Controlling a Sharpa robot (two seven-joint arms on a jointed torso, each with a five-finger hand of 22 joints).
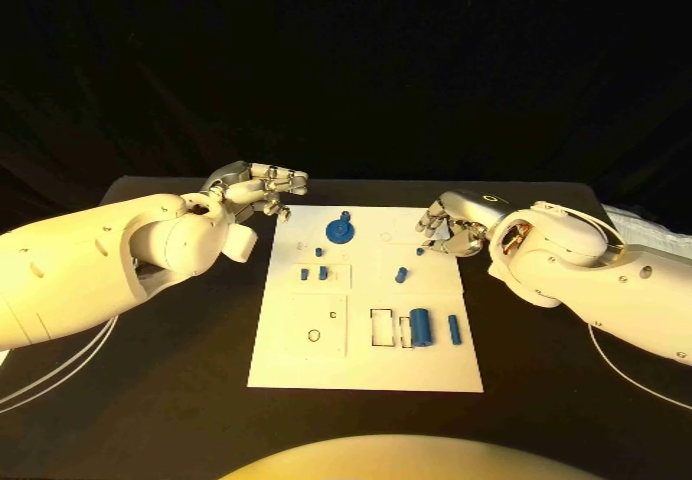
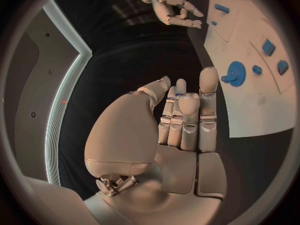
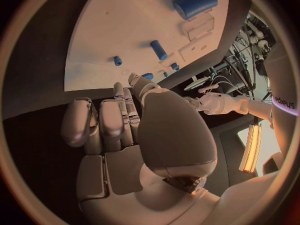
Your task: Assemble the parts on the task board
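Observation:
The white task board (image 1: 368, 355) lies in the middle of the black table. On its far part sits a blue gear (image 1: 339, 232), seen also as the gear (image 2: 235, 73) in the left wrist view. Small blue parts (image 1: 315, 272) and a small peg (image 1: 401, 272) lie mid-board. A blue cylinder (image 1: 420, 325) and a thin blue bar (image 1: 453, 329) lie near the right edge; the cylinder (image 3: 195, 2) shows in the right wrist view. My left hand (image 1: 263, 190) hovers off the far left corner, fingers straight, holding nothing. My right hand (image 1: 450, 228) hangs at the far right edge, fingers slightly bent and empty.
Outlined recesses (image 1: 382, 327) and a raised white square with a ring (image 1: 317, 325) mark the board's near half. Bare black table (image 1: 173, 400) surrounds the board. White cables (image 1: 58, 370) trail beside my left arm, and another cable (image 1: 635, 375) beside the right.

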